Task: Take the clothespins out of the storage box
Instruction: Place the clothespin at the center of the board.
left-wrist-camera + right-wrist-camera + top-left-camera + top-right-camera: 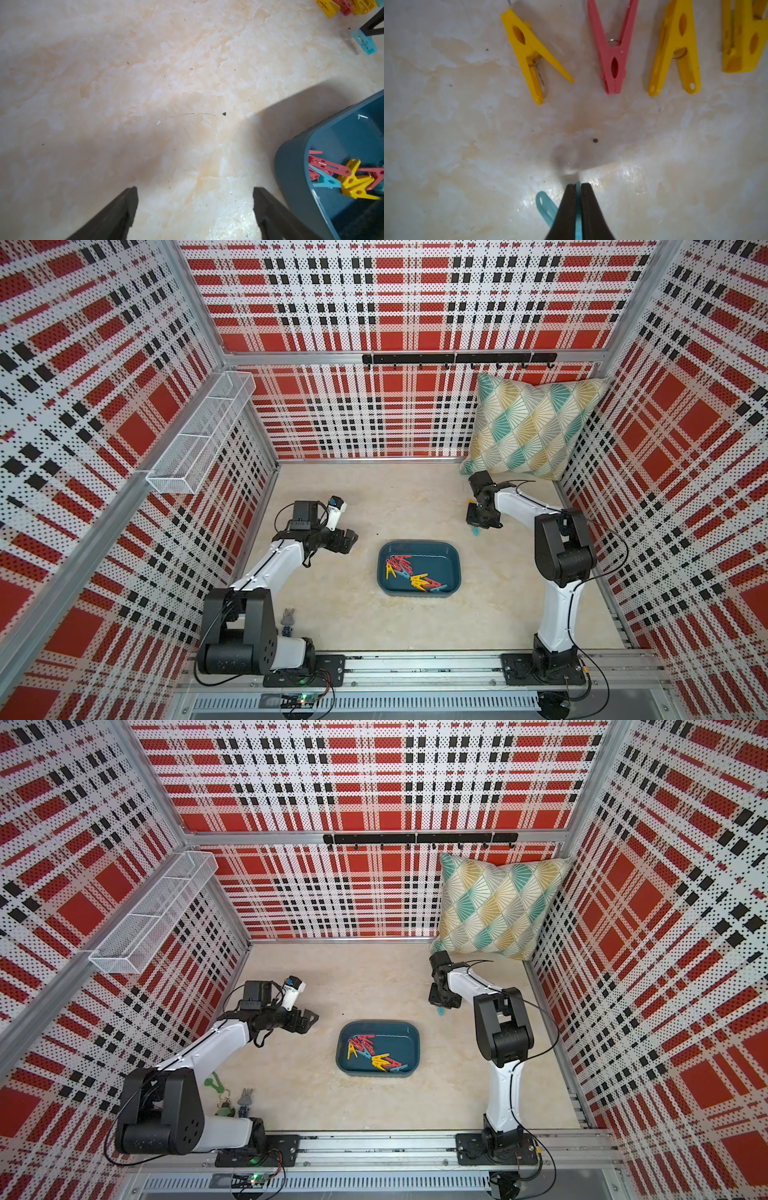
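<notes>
Right gripper: jaws pinched narrow on a light blue clothespin, low over the table, beyond the box on the pillow side.
Left gripper: jaws wide, holding nothing, over the table just beside the box.
Storage box: mid-table, between the 2 arms.
Clothespins in box: red, yellow, blue, heaped along its left and near sides.
Loose clothespins: 3 yellow, 1 pink, side by side on the table, ahead of the right gripper.
</notes>
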Robot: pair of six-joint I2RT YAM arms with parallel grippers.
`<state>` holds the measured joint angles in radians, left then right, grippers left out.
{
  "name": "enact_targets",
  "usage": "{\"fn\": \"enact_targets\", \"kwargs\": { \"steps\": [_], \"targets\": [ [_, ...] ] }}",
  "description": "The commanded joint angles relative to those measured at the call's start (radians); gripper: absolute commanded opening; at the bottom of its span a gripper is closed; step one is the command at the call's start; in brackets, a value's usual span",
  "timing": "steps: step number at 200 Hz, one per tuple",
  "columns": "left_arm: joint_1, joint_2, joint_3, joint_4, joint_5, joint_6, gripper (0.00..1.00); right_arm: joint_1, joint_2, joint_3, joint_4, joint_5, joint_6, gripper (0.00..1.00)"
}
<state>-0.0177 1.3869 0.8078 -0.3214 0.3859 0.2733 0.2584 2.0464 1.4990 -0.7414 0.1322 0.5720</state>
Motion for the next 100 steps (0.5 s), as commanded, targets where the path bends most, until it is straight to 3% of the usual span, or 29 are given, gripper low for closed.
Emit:
{"fn": "enact_targets", "kwargs": {
  "steps": [1, 100],
  "targets": [
    [0.011, -0.022, -0.005, 0.013, 0.015, 0.003, 0.92, -0.008, 0.03, 0.034, -0.011, 0.014, -0.005, 0.12],
    [0.014, -0.023, -0.004, 0.013, 0.016, 0.002, 0.92, -0.018, 0.073, 0.086, -0.028, 0.031, -0.012, 0.2]
  ]
}}
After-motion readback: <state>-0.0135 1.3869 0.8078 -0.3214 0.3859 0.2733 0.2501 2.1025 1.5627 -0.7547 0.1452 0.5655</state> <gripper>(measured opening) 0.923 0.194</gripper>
